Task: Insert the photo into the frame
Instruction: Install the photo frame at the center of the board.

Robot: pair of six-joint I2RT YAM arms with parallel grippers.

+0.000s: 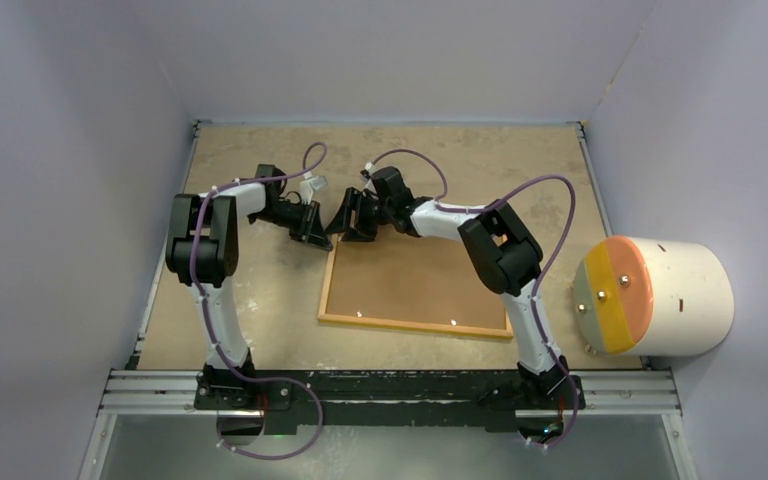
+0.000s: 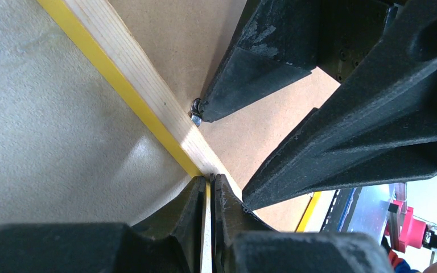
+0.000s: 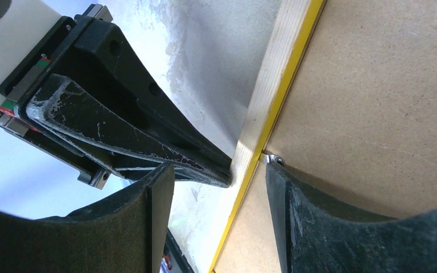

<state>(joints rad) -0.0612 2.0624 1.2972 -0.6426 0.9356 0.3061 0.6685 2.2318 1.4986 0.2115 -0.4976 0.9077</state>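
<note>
The frame lies face down in the middle of the table, brown backing board up inside its rim. Its pale wood side and yellow front edge show in the left wrist view and the right wrist view. My left gripper is shut on the frame's rim at the far left corner. My right gripper stands open astride the same rim, beside the left one. One of its fingertips touches a small metal tab on the board. The photo is hidden.
A white cylinder with an orange and yellow face lies at the table's right edge. Grey walls close in the left, back and right sides. A black rail carries both arm bases at the near edge.
</note>
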